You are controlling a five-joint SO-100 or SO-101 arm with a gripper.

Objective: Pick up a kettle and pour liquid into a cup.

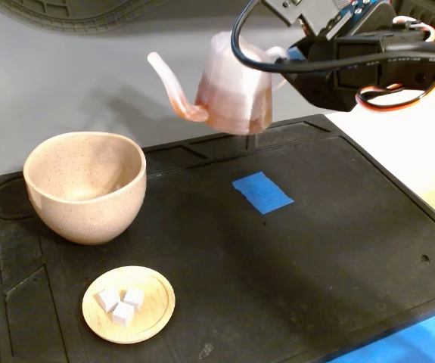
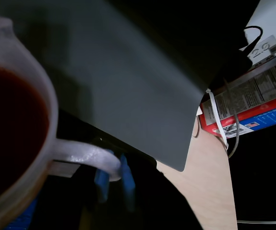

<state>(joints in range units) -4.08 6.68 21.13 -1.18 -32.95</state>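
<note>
- Gripper (image 1: 284, 57) holds the small translucent pinkish-white ribbed plastic kettle (image 1: 232, 87) by its loop handle (image 2: 87, 158); a blue fingertip shows at the handle beside the kettle body in the fixed view, so the exact contact is probably a pinch on the handle, not confirmed.
- Wrist view: blue-tipped fingers (image 2: 102, 179) sit just below the handle, blurred.
- Kettle is airborne above the far edge of the black rubber work mat (image 1: 315, 249), clear of the surface, roughly upright with a slight tilt.
- Long thin curved spout (image 1: 168, 83) points toward the large rounded speckled beige-pink ceramic cup (image 1: 85, 185).
- Relative to the cup: kettle is up and to the right in the fixed view, well apart; spout tip not yet over the rim.
- Dark reddish liquid (image 2: 8, 129) fills the kettle in the wrist view; none seen leaving the spout. Cup interior looks dry.
- Small flat wooden dish with white cubes (image 1: 128, 304) lies just in front of the cup; blue tape patch (image 1: 262, 192) lies to the cup's right on the mat.
- Step in hand, by my reading: lift done, transport toward the cup under way.
- Next move calls for carrying the spout tip over the cup's opening, then tilting the kettle spout-down, slowly, since the liquid level looks high.
</note>
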